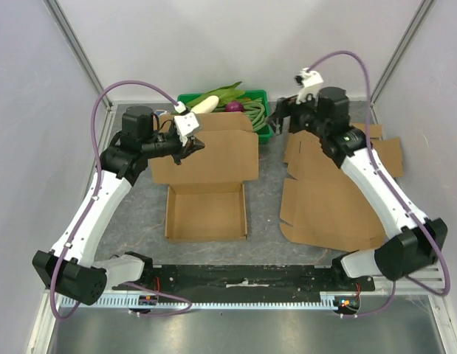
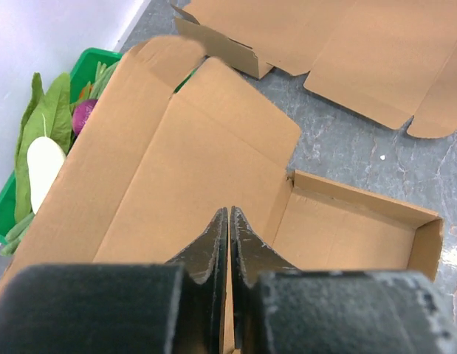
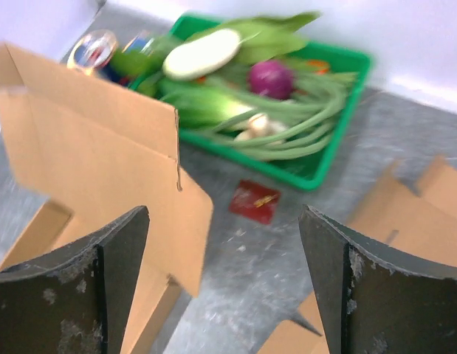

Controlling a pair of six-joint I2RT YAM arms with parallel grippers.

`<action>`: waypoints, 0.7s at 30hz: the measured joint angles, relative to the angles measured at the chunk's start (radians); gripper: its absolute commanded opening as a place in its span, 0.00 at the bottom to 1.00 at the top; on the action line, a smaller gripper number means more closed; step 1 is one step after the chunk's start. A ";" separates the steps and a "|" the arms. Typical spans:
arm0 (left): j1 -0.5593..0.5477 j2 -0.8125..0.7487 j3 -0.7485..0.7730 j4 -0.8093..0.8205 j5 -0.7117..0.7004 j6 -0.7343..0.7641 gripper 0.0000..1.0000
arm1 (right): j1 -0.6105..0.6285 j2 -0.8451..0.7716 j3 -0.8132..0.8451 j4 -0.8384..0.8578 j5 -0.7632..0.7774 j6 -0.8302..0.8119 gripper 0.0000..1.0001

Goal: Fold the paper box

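The brown paper box (image 1: 206, 214) lies at mid-table with its tray part formed and its wide lid flap (image 1: 213, 155) raised toward the back. My left gripper (image 1: 193, 145) is in front of the middle of the lid. In the left wrist view its fingers (image 2: 213, 243) are pressed together, with the lid (image 2: 176, 169) and tray (image 2: 361, 236) beyond. My right gripper (image 1: 276, 118) hovers open and empty right of the lid. In the right wrist view it (image 3: 222, 214) is above bare table beside the lid's corner (image 3: 88, 140).
A green tray (image 1: 261, 131) of vegetables stands at the back, just behind the lid; it also shows in the right wrist view (image 3: 317, 173). A small red card (image 3: 254, 200) lies in front of it. Flat unfolded cardboard blanks (image 1: 339, 199) cover the right side.
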 measured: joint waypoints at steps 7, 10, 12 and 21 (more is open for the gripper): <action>0.000 0.024 0.037 0.055 -0.087 -0.127 0.59 | -0.091 -0.047 -0.165 0.246 -0.065 0.160 0.90; 0.009 0.039 0.056 0.104 -0.228 -0.309 0.61 | -0.091 -0.001 -0.247 0.319 -0.156 0.194 0.89; 0.039 0.034 0.037 0.137 -0.274 -0.432 0.67 | -0.091 0.045 -0.251 0.323 -0.175 0.208 0.87; 0.133 -0.073 -0.306 0.216 -0.475 -0.837 0.79 | -0.150 0.226 -0.251 0.289 -0.074 0.277 0.41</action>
